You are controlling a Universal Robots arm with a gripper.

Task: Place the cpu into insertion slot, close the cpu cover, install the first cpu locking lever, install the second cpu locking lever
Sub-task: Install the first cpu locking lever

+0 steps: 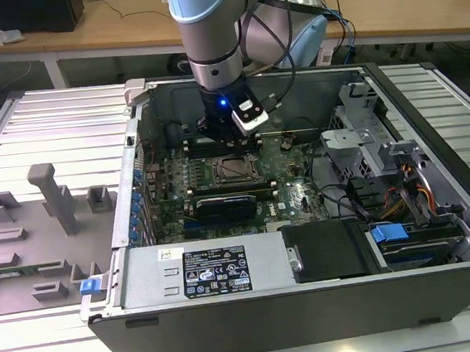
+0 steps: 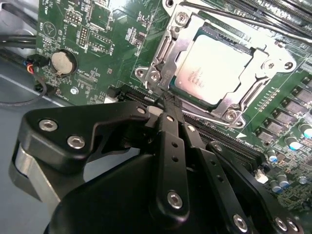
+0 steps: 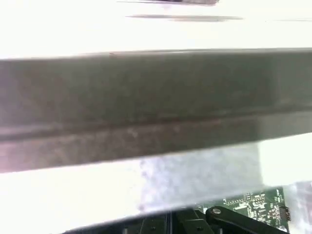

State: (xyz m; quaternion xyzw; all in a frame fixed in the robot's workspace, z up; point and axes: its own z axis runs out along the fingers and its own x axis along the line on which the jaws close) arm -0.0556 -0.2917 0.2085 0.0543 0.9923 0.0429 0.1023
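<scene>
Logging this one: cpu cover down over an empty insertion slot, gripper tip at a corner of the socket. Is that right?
No, the insertion slot is not empty: the cpu sits in it, its metal top showing through the window of the cpu cover in the second wrist view. The cover is down, and the gripper tip is at a socket corner.
</scene>
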